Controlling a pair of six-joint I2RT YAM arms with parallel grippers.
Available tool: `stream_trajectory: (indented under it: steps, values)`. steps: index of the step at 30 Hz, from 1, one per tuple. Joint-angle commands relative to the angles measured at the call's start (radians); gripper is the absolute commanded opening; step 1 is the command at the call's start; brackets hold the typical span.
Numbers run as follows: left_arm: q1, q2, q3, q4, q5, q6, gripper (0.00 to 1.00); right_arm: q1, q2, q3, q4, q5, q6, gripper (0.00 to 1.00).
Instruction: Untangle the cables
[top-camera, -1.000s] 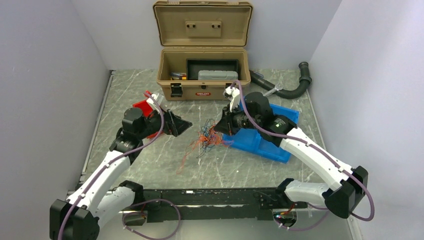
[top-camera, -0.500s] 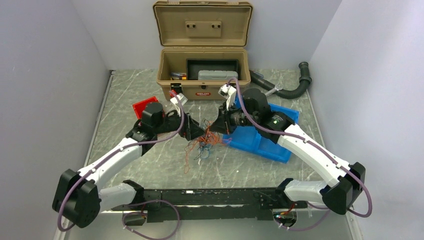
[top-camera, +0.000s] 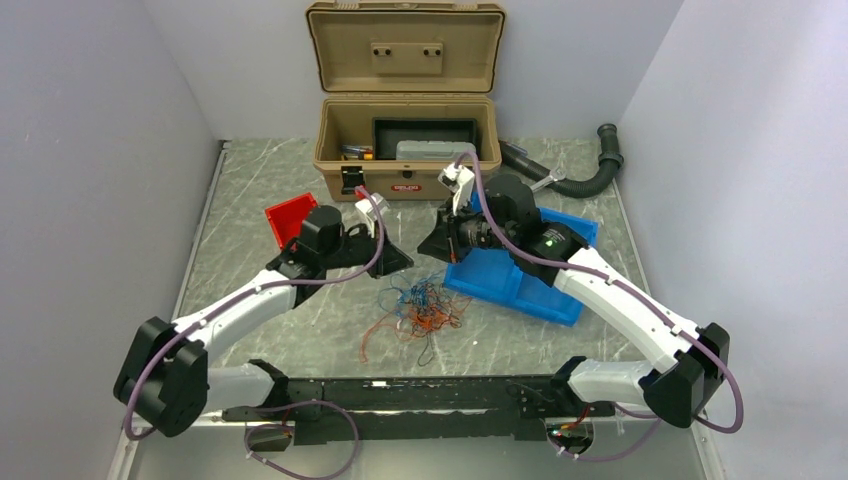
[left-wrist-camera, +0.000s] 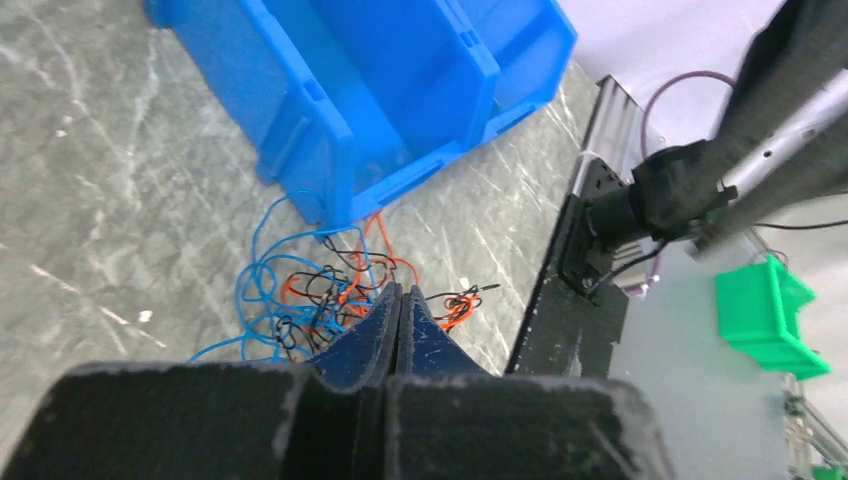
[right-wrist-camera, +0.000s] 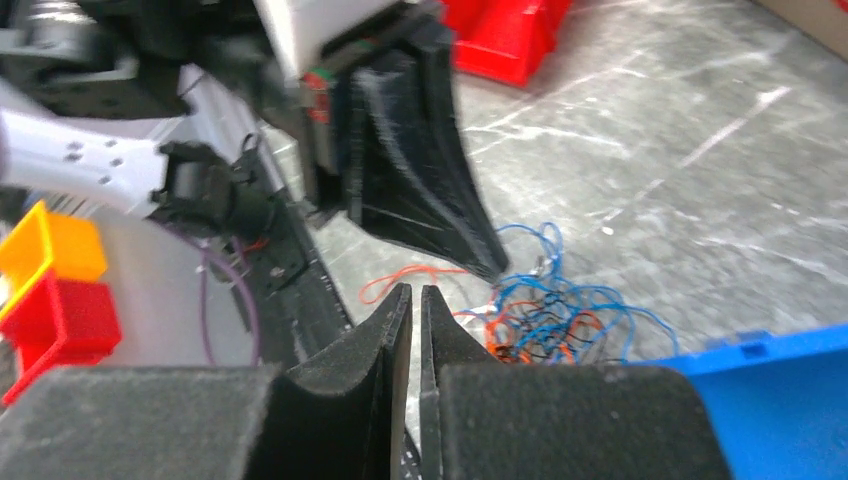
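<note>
1. Cables (top-camera: 425, 310) lie as one loose tangle on the bench (top-camera: 250, 180), just beside the blue bin (top-camera: 520, 285), between both arms, likely so either can reach.
2. Left tool (top-camera: 404, 264) is fully closed in the air, well above the tangle; whether it nips a strand, I cannot tell.
3. Right tool (top-camera: 426, 247) is almost closed, with nothing seen inside.

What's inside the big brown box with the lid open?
Inside the tan box you can see a black tray, a grey case and some small yellow and orange things. Whatever lies under them, at the bottom, is covered.
</note>
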Motion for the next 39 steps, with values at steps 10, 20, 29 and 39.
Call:
stream_trajectory:
  steps: [10, 20, 29, 39]
  values:
    - [-0.036, -0.033, 0.055, -0.199, -0.155, 0.136, 0.54, -0.013, -0.036, -0.121, -0.115, 0.311, 0.096, 0.66]
    - [-0.267, 0.104, 0.126, -0.371, -0.358, 0.299, 0.75, 0.034, -0.272, -0.524, 0.030, 0.334, 0.344, 0.81]
    - [-0.341, 0.309, 0.243, -0.445, -0.489, 0.343, 0.63, 0.064, -0.505, -0.687, 0.151, 0.415, 0.444, 0.81]
    - [-0.347, 0.398, 0.269, -0.495, -0.341, 0.376, 0.24, 0.068, -0.526, -0.737, 0.175, 0.451, 0.462, 0.81]
